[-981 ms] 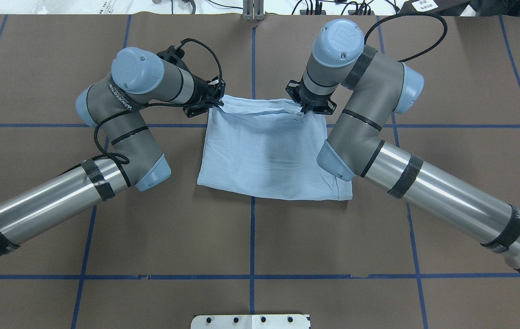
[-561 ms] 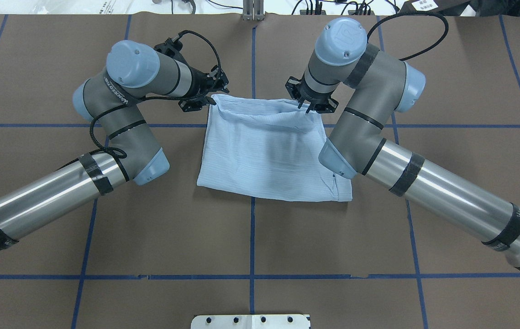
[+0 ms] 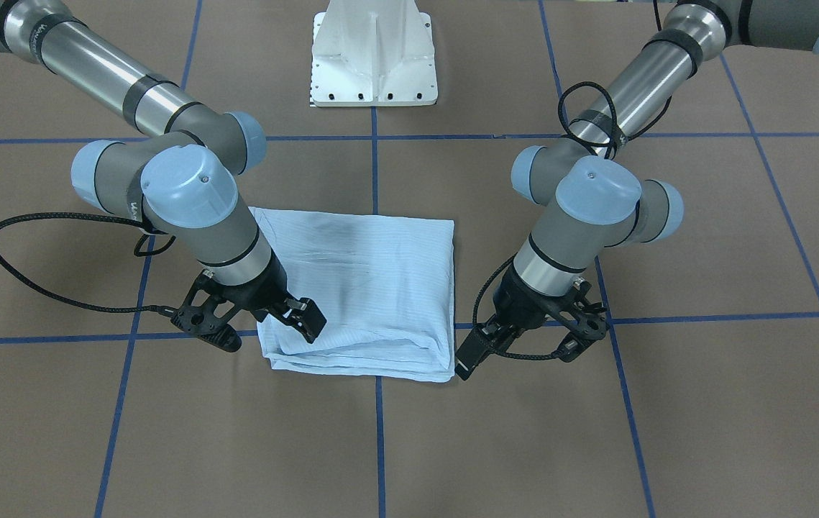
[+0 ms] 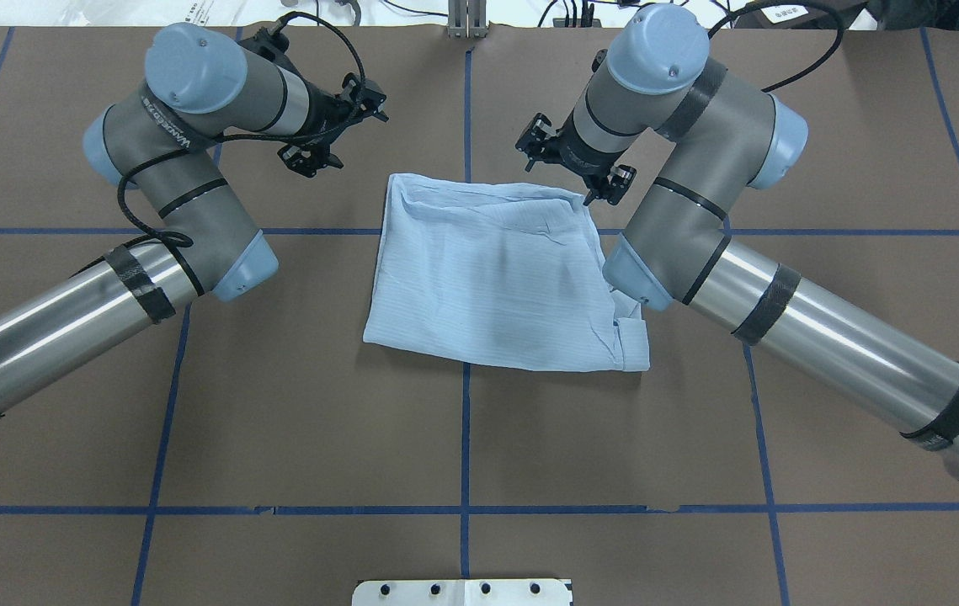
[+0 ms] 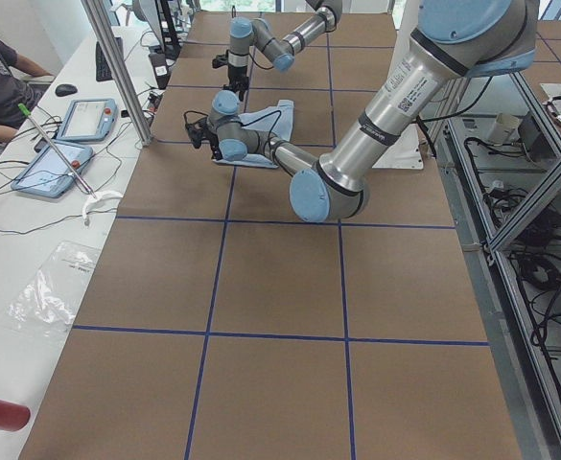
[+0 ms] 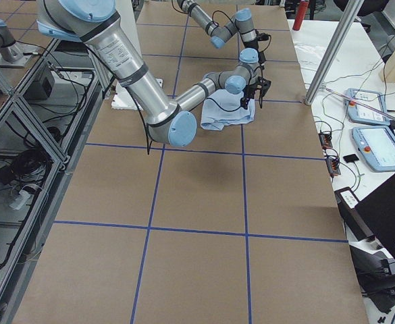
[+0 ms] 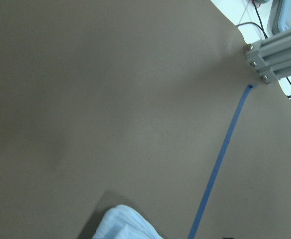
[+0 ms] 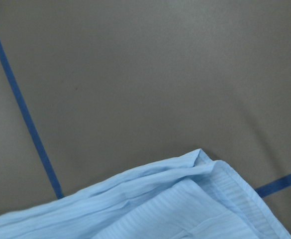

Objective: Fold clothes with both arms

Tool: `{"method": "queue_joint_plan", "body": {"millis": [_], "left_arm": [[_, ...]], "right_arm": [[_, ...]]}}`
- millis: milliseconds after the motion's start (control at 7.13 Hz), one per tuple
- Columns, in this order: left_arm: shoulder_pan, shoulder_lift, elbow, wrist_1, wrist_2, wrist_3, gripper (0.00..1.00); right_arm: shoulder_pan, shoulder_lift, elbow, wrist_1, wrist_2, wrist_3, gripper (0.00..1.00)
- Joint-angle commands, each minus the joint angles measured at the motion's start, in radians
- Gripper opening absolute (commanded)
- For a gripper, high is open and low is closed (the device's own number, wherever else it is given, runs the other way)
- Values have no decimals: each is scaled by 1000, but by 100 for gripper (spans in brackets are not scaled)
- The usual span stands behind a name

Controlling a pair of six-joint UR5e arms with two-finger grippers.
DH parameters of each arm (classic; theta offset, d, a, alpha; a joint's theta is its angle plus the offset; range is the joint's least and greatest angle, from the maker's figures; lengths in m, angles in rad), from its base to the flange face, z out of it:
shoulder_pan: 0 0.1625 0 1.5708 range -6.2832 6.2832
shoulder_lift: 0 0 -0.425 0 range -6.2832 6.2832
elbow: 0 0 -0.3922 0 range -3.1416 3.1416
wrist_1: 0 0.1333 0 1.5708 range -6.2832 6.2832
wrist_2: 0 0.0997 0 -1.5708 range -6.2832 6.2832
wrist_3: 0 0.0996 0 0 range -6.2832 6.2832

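Though overhead shows a flat shirt [image 4: 496,278], right wrist reveals layers.

Folded pale-blue shirt [image 6: 224,119] on brown table [image 6: 197,202], right arm [image 6: 131,62] bent over it (left arm [image 6: 214,30] beyond)

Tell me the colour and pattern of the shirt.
The shirt is pale blue, finely striped; right wrist view shows it best.

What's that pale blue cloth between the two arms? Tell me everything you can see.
A thin, finely striped, light-blue shirt, folded into a rough rectangle of several layers, lying flat on the brown table. Its far edge is rumpled. The left end effector and right end effector hover open by its far corners, gripping nothing.
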Motion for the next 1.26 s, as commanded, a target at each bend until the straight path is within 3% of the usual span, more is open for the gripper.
{"method": "queue_joint_plan", "body": {"millis": [0,421,701,1121], "left_arm": [[-34,84,-88,4,-52,46,100],[-59,163,-159,4,-64,154,100],[-65,168,-163,5,-64,155,100],[-69,169,-163,6,-72,157,100]], "right_arm": [[-81,12,23,-2,-46,-104,100],[-147,26,-17,-24,-176,-400,100],[-150,133,-165,-21,-183,-440,100],[-149,208,-310,-13,-250,-499,100]]}}
